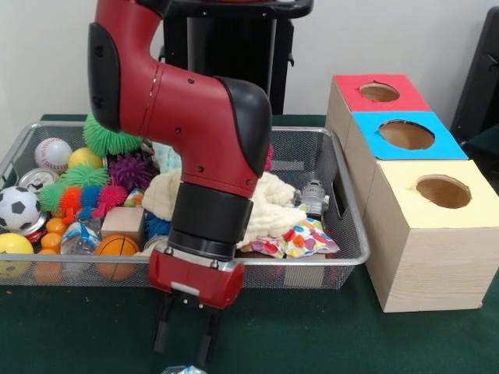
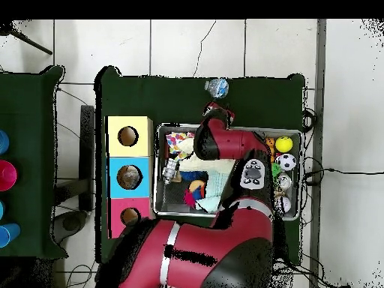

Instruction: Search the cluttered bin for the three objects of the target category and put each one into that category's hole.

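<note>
My gripper (image 1: 185, 340) hangs in front of the wire-mesh bin (image 1: 348, 204), over the green table, with its fingers (image 1: 162, 335) apart and nothing between them. A see-through bottle with blue markings (image 1: 183, 369) lies on the table just below it, cut off by the picture's bottom edge. It also shows in the overhead view (image 2: 217, 88), outside the bin (image 2: 159, 206), just beyond the gripper (image 2: 218, 112). A second small clear bottle (image 1: 313, 196) lies in the bin beside the orange basketball. The round hole (image 1: 406, 135) in the blue-faced box is the middle one (image 2: 129, 177).
The bin holds spiky rubber balls (image 1: 109, 139), a baseball (image 1: 52, 153), a soccer ball (image 1: 17, 209), a cream cloth (image 1: 274, 204), a can (image 1: 35, 180) and a wooden block (image 1: 123, 222). The red-faced box (image 1: 380, 93) and the yellow-faced box (image 1: 443, 192) flank the blue one.
</note>
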Controlling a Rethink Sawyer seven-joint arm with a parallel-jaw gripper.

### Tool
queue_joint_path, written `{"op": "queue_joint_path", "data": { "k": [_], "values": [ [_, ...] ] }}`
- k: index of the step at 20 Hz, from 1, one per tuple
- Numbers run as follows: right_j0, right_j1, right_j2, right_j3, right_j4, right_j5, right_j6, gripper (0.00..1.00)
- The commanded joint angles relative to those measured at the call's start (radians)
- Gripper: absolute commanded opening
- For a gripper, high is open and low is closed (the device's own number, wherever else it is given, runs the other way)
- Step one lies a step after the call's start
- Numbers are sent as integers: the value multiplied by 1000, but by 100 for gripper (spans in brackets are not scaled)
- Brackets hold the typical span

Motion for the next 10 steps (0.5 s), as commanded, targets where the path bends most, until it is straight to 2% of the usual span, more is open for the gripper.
{"op": "queue_joint_path", "data": {
  "k": [1,10],
  "values": [
    [-52,3,163,61,-29,-94,130,100],
    [-68,-1,191,67,-25,-146,136,100]
  ]
}}
